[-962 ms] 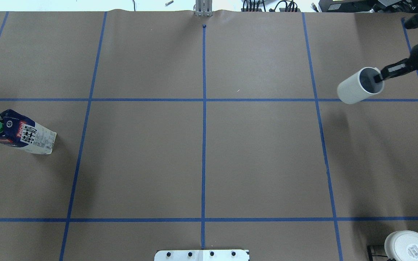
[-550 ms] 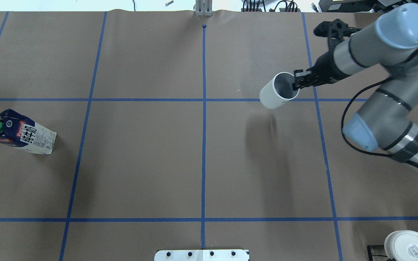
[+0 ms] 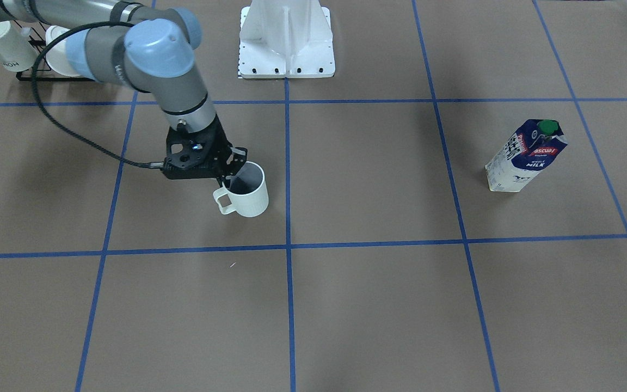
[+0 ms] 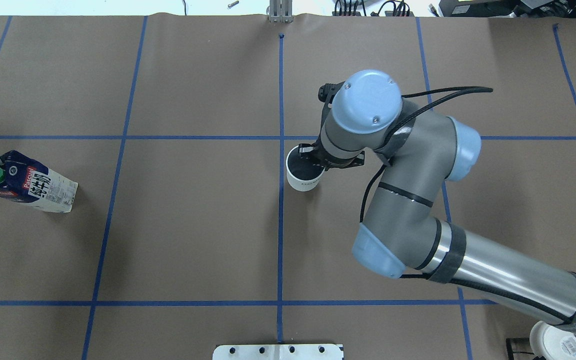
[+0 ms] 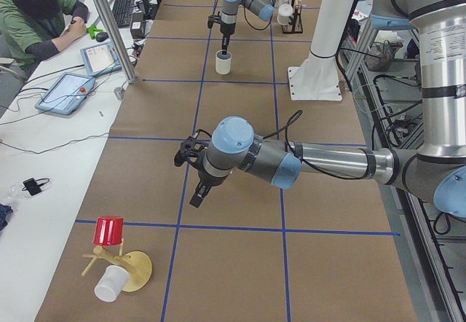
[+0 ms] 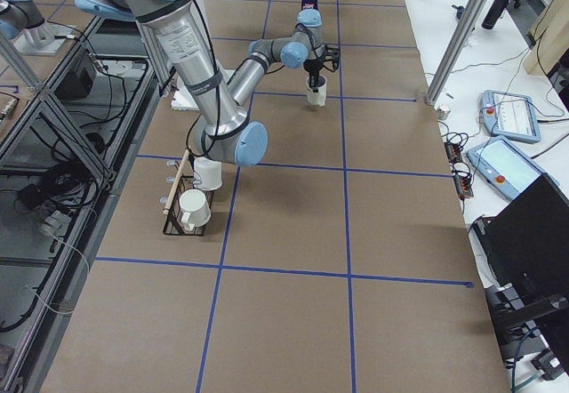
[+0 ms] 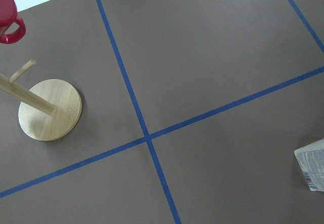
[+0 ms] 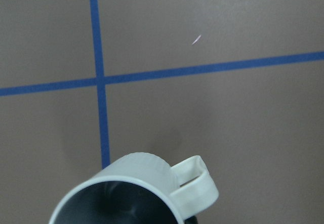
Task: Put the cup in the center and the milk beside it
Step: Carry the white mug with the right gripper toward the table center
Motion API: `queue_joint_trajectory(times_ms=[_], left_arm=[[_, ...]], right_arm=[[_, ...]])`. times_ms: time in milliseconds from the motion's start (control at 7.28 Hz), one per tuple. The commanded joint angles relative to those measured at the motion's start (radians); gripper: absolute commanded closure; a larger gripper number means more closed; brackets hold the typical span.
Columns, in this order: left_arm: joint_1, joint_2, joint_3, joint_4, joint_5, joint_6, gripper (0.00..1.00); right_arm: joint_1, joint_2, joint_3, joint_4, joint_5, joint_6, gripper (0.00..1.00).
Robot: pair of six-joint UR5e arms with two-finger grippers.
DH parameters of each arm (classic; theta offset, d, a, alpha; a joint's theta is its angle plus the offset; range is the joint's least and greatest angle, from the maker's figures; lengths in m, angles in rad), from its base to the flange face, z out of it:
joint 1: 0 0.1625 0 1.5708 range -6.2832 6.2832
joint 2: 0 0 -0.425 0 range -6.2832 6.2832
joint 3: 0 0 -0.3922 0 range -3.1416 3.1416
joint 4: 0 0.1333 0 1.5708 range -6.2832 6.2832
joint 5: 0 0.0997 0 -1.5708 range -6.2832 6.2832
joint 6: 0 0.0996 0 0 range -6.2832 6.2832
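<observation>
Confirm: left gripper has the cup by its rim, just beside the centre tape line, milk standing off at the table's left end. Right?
Not quite. It is the right gripper, not the left, that has the cup by its rim. In the overhead view that arm enters from the right side. The rest holds: the cup is just beside the centre tape line, and the milk stands off at the table's left end.

The overhead camera looked down on the counter (image 4: pixel 193 225) from behind the robot (image 3: pixel 286 43), the front one faced the robot steeply from across, both sharing the cup (image 4: pixel 302 176) near the middle, two side cameras looked along the counter from its ends, and only the right wrist camera was close above it.
</observation>
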Motion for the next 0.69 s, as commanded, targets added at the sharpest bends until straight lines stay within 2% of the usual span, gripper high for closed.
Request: queue_joint_trajectory(times_ms=[0, 275, 412, 550], left_arm=[[0.0, 0.0, 0.01, 0.0, 0.0, 0.001, 0.01], [0.0, 0.0, 0.013, -0.002, 0.0, 0.001, 0.01], [0.0, 0.0, 0.014, -0.002, 0.0, 0.001, 0.01], [0.0, 0.0, 0.014, -0.002, 0.0, 0.001, 0.01]], right_arm=[[-0.079, 0.033, -0.011, -0.041, -0.024, 0.072, 1.0], [-0.098, 0.062, -0.037, -0.039, -0.026, 0.09, 0.97], [-0.098, 0.064, -0.037, -0.038, -0.026, 0.09, 0.81], [-0.098, 0.068, -0.039, -0.036, -0.03, 0.092, 0.51]])
